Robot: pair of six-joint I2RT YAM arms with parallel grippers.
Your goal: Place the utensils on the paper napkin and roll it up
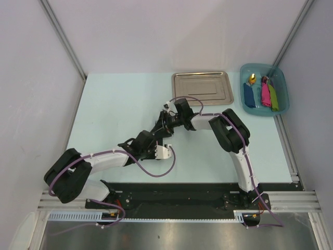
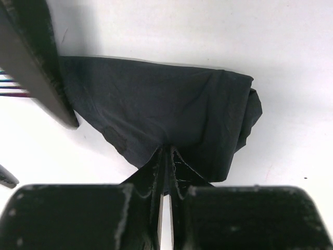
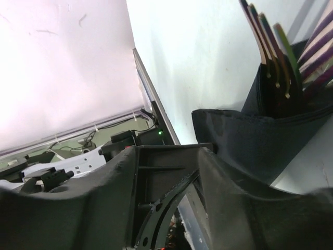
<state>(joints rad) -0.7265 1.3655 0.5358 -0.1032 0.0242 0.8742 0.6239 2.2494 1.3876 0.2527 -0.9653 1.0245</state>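
Two arms (image 1: 99, 162) (image 1: 235, 143), one paper napkin (image 2: 166, 109), one steel tray (image 1: 203, 88), one blue bin (image 1: 284, 83)

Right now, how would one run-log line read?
left gripper: shut on paper napkin | right gripper: at napkin, grip unclear | utensils: wrapped, tines protruding

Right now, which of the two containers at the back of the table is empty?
The shiny steel tray, left of the teal bin. Its floor is bare, while the bin holds coloured items.
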